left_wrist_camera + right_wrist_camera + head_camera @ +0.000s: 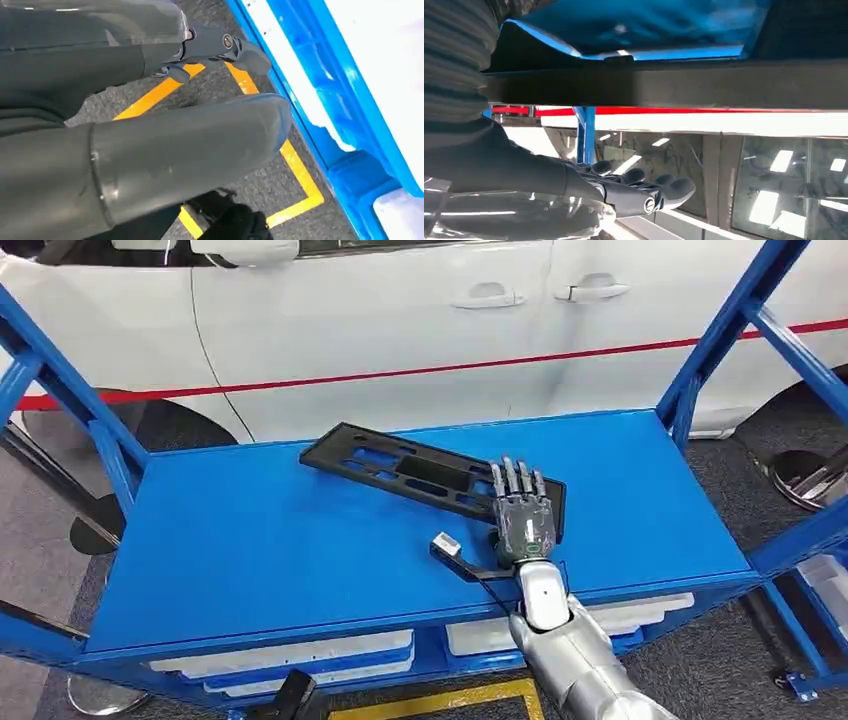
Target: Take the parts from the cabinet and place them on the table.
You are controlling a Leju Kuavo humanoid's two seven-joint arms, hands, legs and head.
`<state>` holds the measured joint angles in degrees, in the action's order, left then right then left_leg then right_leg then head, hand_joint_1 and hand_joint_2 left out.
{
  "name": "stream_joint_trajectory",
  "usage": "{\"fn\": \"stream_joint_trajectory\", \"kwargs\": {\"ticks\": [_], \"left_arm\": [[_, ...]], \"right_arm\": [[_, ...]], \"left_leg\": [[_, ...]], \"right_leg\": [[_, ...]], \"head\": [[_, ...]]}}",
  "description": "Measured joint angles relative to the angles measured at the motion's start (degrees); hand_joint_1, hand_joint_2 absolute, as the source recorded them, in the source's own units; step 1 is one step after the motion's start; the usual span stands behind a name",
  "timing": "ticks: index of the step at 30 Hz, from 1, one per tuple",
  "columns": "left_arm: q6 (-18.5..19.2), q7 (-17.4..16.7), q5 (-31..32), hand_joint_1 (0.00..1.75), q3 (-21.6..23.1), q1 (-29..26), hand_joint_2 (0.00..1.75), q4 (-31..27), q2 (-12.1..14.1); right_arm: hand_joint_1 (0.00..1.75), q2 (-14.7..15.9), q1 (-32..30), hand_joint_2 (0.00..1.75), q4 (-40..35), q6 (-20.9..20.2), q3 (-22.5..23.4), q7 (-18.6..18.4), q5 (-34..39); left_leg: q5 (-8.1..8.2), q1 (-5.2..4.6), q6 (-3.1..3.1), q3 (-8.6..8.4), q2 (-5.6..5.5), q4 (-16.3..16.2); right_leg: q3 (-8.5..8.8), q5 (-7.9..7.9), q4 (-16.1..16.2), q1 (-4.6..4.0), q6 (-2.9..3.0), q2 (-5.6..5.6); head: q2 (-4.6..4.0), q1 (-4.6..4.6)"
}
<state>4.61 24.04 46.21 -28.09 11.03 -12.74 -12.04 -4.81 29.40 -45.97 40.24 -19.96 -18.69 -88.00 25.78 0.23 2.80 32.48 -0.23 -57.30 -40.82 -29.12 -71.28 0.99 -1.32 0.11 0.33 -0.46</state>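
- Black panel [420,472] lies flat at centre of head frame on blue worktop [250,550]; right wrist camera on its bracket [446,545] beside it
- Right hand [522,512] rests on panel's right end, fingers straight and apart, gripping nothing
- Left hand [215,47] hangs over floor, fingers open, empty

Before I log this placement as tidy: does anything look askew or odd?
The flat black slotted plastic panel lies diagonally across the blue metal tabletop, not squared to its edges. The right robot hand lies over its near end. No damage is apparent.

Head view high over blue table [250,550], wrist views close, left facing floor [280,185]
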Motion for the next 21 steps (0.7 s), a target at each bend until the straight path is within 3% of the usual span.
{"fn": "stream_joint_trajectory", "kwargs": {"ticks": [1, 2, 3, 4, 6, 8, 9, 11, 12, 13, 14, 15, 16, 17, 18, 21], "left_arm": [[0.0, 0.1, 0.0, 0.00, 0.0, 0.0, 0.00, 0.0, -0.1], [0.0, 0.2, 0.0, 0.00, 0.0, 0.0, 0.00, 0.0, -0.2], [0.0, 0.3, 0.0, 0.00, 0.0, 0.1, 0.00, 0.0, -0.2], [-0.1, 0.3, 0.0, 0.00, 0.0, 0.2, 0.00, 0.0, -0.2], [-0.2, 0.3, 0.0, 0.00, 0.0, 0.2, 0.00, 0.0, -0.2], [-0.4, 0.3, 0.0, 0.00, 0.0, 0.2, 0.00, 0.0, -0.2], [-0.4, 0.3, 0.0, 0.00, 0.0, 0.2, 0.00, 0.0, -0.2], [-0.4, 0.3, 0.0, 0.00, 0.0, 0.1, 0.00, 0.0, -0.2], [-0.4, 0.3, 0.0, 0.00, 0.0, 0.1, 0.00, 0.0, -0.2], [-0.4, 0.3, 0.0, 0.00, 0.0, 0.0, 0.00, 0.0, -0.2], [-0.4, 0.3, 0.0, 0.00, 0.0, -0.1, 0.00, 0.0, -0.2], [-0.4, 0.3, 0.0, 0.00, 0.0, -0.1, 0.00, 0.0, -0.2], [-0.4, 0.3, 0.0, 0.00, 0.0, -0.1, 0.00, 0.0, -0.2], [-0.4, 0.3, 0.0, 0.00, 0.0, 0.0, 0.00, 0.0, -0.2], [-0.5, 0.3, 0.0, 0.00, 0.0, 0.1, 0.00, 0.0, -0.2], [-0.7, 0.3, 0.0, 0.00, 0.0, 0.1, 0.00, 0.0, -0.2]], "right_arm": [[0.00, 0.0, 0.0, 1.75, 0.0, 0.0, 0.0, 0.0, 0.0], [0.00, 0.1, 0.0, 1.75, 0.0, 0.0, 0.0, 0.0, 0.0], [0.00, 0.1, 0.2, 1.75, 0.0, 0.0, 0.0, 0.0, 0.0], [0.00, 0.1, 0.2, 1.75, -0.1, 0.0, 0.0, 0.0, 0.0], [0.00, 0.1, 0.2, 1.75, -0.2, 0.1, 0.0, 0.1, 0.0], [0.00, 0.0, 0.4, 1.75, -0.3, 0.1, 0.0, 0.1, 0.0], [0.00, 0.0, 0.5, 1.75, -0.3, 0.1, 0.0, 0.1, 0.0], [0.00, 0.0, 0.5, 1.75, -0.3, 0.1, 0.0, 0.1, 0.0], [0.00, 0.0, 0.5, 1.75, -0.3, 0.0, 0.0, 0.1, 0.0], [0.00, 0.0, 0.4, 1.75, -0.3, 0.0, 0.0, 0.0, 0.0], [0.00, 0.0, 0.4, 1.75, -0.2, 0.0, 0.0, -0.2, 0.0], [0.00, 0.0, 0.5, 1.75, -0.2, 0.0, 0.0, -0.4, 0.0], [1.68, 0.0, 0.5, 1.75, -0.2, 0.0, 0.0, -0.6, 0.0], [1.75, 0.0, 0.5, 1.75, -0.2, 0.0, 0.0, -0.7, 0.0], [1.75, 0.1, 0.5, 1.75, -0.2, 0.0, 0.0, -0.9, 0.0], [1.75, 0.2, 0.4, 1.75, 0.1, 0.0, 0.0, -1.1, 0.0]], "left_leg": [[0.11, 0.09, -0.21, -0.39, 0.00, -0.3], [0.55, 0.09, -0.54, -0.57, -0.02, -0.8], [0.94, -0.34, -1.01, -0.22, -0.12, -1.2], [1.00, -0.30, -1.19, -0.18, -0.16, -1.3], [1.03, -0.15, -1.61, -0.39, -0.13, -1.1], [1.82, 0.03, -2.21, -0.27, -0.09, -1.8], [3.33, 0.02, -2.50, 0.59, -0.06, -4.0], [7.67, 0.27, -2.98, 4.88, -0.05, -12.9], [9.05, 0.30, -3.09, 7.00, -0.05, -17.0], [9.25, 0.32, -3.14, 8.07, -0.05, -18.9], [7.92, 0.32, -3.07, 8.29, -0.05, -18.6], [5.39, 0.32, -2.89, 6.93, -0.05, -15.1], [2.60, 0.31, -2.64, 4.75, -0.05, -10.3], [-0.05, 0.29, -2.23, 2.12, -0.05, -4.7], [0.27, 0.10, -1.92, 0.77, -0.06, -1.6], [0.24, -0.38, -1.50, 0.85, -0.14, -1.2]], "right_leg": [[2.65, 2.85, 5.4, 0.10, 0.04, -0.04], [4.87, 4.68, 10.1, 0.23, 0.06, -0.07], [5.38, 3.42, 11.1, -0.25, 0.20, 0.02], [5.20, 3.63, 11.1, -0.03, 0.72, 0.14], [5.22, 3.41, 11.2, -0.42, 1.26, 0.19], [5.67, 3.56, 11.7, 0.00, 1.97, 0.02], [5.82, 3.49, 11.8, 0.05, 2.29, 0.00], [5.82, 3.36, 11.8, -0.08, 2.57, -0.11], [5.82, 3.31, 11.8, -0.16, 2.66, -0.12], [5.83, 3.30, 11.8, -0.18, 2.66, -0.11], [5.93, 3.26, 11.8, -0.21, 2.68, -0.08], [6.05, 3.21, 11.8, -0.21, 2.65, -0.03], [6.23, 3.16, 11.8, -0.22, 2.57, 0.01], [6.42, 3.09, 11.8, -0.24, 2.46, 0.04], [6.44, 3.02, 11.7, -0.36, 2.30, 0.03], [6.17, 3.22, 12.0, -0.24, 1.29, 0.08]], "head": [[0.00, 0.02], [0.00, 0.02], [0.00, 0.04], [0.00, -0.07], [0.00, -0.02], [0.00, -0.04], [0.00, -0.04], [0.00, -0.04], [0.00, -0.02], [0.00, -0.04], [0.00, -0.04], [0.00, -0.04], [0.00, -0.04], [0.00, -0.04], [0.00, -0.02], [0.00, -0.02]]}}
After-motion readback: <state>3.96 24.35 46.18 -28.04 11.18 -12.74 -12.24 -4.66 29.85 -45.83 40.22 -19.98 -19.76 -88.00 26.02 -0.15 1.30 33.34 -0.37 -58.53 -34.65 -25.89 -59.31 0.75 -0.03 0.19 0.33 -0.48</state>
